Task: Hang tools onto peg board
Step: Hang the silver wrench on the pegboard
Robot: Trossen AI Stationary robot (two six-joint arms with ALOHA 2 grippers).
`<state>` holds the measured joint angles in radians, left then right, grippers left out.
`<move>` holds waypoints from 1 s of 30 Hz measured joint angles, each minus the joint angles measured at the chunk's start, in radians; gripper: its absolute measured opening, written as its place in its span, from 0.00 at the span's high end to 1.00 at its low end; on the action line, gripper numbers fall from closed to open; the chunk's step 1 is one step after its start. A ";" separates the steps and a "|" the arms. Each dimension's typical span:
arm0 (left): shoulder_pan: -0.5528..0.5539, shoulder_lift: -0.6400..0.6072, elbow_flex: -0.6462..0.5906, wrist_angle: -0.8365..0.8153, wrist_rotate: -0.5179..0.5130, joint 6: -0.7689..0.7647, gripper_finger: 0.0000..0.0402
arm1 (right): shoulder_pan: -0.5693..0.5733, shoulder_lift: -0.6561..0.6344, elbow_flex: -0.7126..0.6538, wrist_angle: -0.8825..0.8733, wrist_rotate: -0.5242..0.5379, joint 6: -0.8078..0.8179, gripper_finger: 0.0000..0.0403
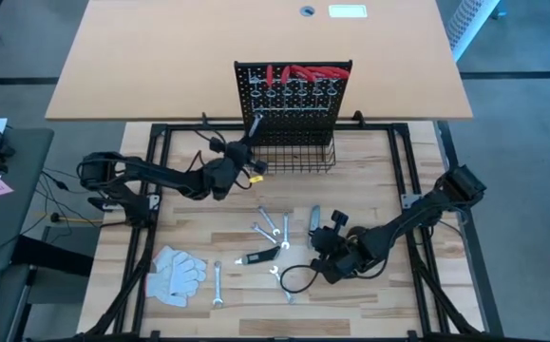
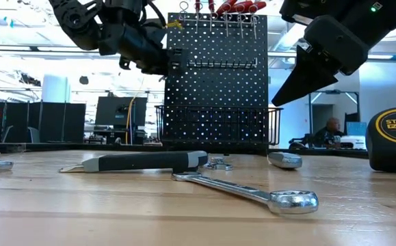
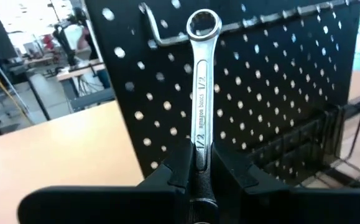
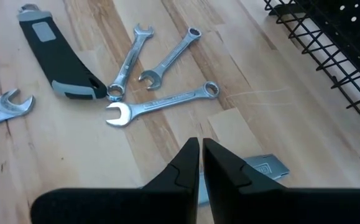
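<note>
The left gripper (image 3: 198, 177) was clamped tight on the shank of a slim silver steel wrench (image 3: 201, 93), its ring end right at a hook on the upright black perforated peg board (image 3: 279, 99). Stiff, smooth, likely slippery, so a mid-shank pinch suited it. The right gripper (image 4: 199, 163) hovered shut and empty over the table.

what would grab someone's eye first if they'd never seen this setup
First, the upright black peg board at the table's far edge, red-handled pliers hanging along its top. Next, the left gripper, shut on a silver wrench whose ring end is right at a hook on the board. Then the loose wrenches scattered on the wooden table, with the shut right gripper above them.
</note>
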<state>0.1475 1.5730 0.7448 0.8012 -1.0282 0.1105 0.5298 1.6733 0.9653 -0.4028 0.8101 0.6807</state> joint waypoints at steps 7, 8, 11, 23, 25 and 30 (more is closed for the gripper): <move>0.010 0.000 0.000 -0.034 0.001 -0.032 0.93 | 0.000 0.000 0.000 0.002 0.000 0.000 0.93; 0.012 0.000 0.000 -0.035 0.001 -0.033 0.93 | 0.000 0.000 0.000 0.002 0.000 0.000 0.93; 0.025 0.000 0.000 -0.035 0.002 -0.047 0.93 | 0.000 0.000 0.000 0.002 0.000 0.000 0.93; 0.054 0.000 -0.001 -0.072 0.027 -0.119 0.71 | 0.000 0.000 0.000 0.002 0.000 0.000 0.93; 0.054 -0.006 -0.001 -0.072 0.027 -0.109 0.67 | 0.000 0.000 0.000 0.002 0.000 0.000 0.93; 0.043 -0.053 -0.001 -0.089 0.025 -0.035 0.60 | 0.000 0.000 0.000 0.002 0.000 0.000 0.93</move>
<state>0.1908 1.5197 0.7441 0.7122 -1.0034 0.0756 0.5300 1.6733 0.9657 -0.4011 0.8097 0.6811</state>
